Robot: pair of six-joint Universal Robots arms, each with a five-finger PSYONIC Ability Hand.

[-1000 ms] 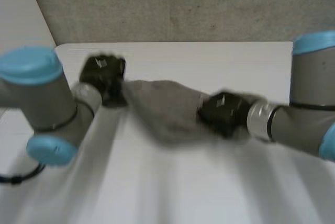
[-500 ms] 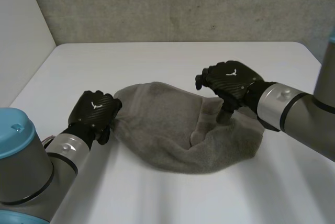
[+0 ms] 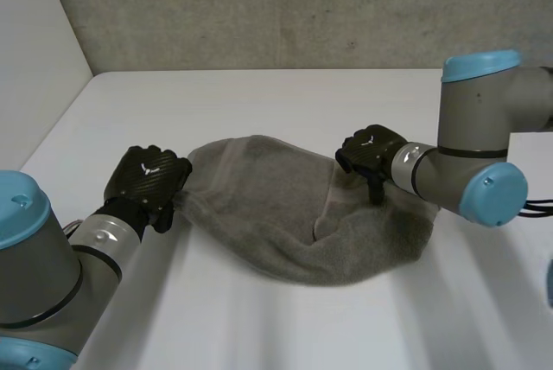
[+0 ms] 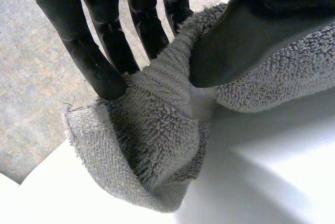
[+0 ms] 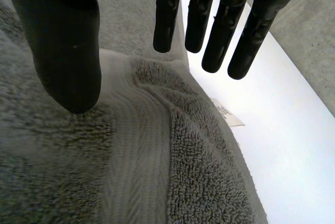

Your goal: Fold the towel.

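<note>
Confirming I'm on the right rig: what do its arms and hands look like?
Left arm and right arm: grey tubes, light-blue caps, silver wrist rings. Left hand and right hand: black, slim fingers, small white mark on the back.

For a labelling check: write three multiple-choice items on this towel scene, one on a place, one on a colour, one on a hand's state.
1. Where does the left hand grip the towel? A. its middle B. its end nearest the left arm C. nowhere
2. What colour is the towel? A. red B. grey C. blue
3. The right hand is: A. open above the towel B. shut on a cup C. shut, empty
Answers: B, left wrist view shows fingers and thumb pinching that end; B, grey pile; A, straight fingers, nothing held.
</note>
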